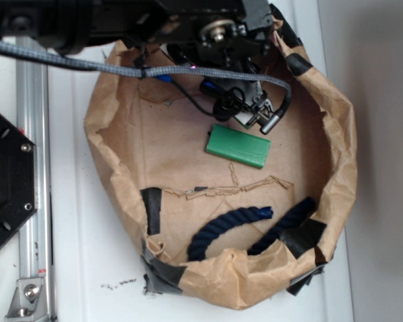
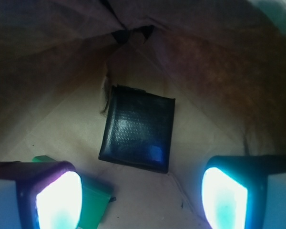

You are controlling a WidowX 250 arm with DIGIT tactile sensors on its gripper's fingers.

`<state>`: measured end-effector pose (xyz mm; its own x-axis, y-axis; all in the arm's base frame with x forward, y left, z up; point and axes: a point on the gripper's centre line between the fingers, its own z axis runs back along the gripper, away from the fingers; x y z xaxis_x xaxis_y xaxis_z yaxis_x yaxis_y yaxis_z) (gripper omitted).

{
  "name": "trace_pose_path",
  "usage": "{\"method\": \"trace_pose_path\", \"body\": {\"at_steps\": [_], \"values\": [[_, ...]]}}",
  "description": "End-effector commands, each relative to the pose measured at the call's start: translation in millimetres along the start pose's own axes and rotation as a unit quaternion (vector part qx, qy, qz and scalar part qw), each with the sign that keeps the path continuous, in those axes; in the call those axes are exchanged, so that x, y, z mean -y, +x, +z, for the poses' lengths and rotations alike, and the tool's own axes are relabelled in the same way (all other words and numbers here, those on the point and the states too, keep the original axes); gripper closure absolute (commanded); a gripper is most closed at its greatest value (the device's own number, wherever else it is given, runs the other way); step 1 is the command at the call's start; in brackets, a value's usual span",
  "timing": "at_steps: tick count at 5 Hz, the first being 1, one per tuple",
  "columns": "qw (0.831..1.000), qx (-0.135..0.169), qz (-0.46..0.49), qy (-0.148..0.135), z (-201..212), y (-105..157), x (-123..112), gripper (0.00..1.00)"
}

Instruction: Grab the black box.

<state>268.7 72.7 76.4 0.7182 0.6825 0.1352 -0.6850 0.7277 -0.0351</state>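
Observation:
The black box point(image 2: 138, 129) lies flat on the brown paper floor in the wrist view, squarish and glossy, ahead of my fingers and between their lines. My gripper point(image 2: 142, 198) is open and empty; its two lit fingertips point(image 2: 59, 200) stand wide apart below the box. In the exterior view the gripper point(image 1: 255, 114) hangs over the back of the paper basin, and the arm hides the black box there. The green block point(image 1: 239, 145) lies just in front of the gripper; its corner shows beside my left finger in the wrist view point(image 2: 93, 202).
A crumpled brown paper basin point(image 1: 336, 154) with black tape patches point(image 1: 151, 209) on its rim surrounds the work area. A dark blue rope point(image 1: 232, 225) lies at the front. A metal rail point(image 1: 33, 168) and a black plate point(image 1: 7, 181) stand at left.

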Motion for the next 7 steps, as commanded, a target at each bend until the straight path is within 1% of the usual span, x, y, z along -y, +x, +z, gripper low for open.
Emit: {"method": "trace_pose_path", "body": {"at_steps": [1, 2, 3, 4, 5, 6, 7], "values": [[0.999, 0.026, 0.013, -0.026, -8, 27, -5, 0.00], [0.999, 0.032, 0.015, -0.027, -18, 37, 2, 0.00], [0.999, 0.033, 0.022, -0.016, -23, 46, 0, 0.00], [0.999, 0.037, 0.020, -0.010, -25, 48, -1, 0.00], [0.999, 0.043, 0.015, 0.008, -28, 53, 5, 0.00], [0.999, 0.031, 0.016, 0.026, -38, 57, 8, 0.00], [0.999, 0.030, 0.013, 0.024, -36, 48, 1, 0.00]]}}
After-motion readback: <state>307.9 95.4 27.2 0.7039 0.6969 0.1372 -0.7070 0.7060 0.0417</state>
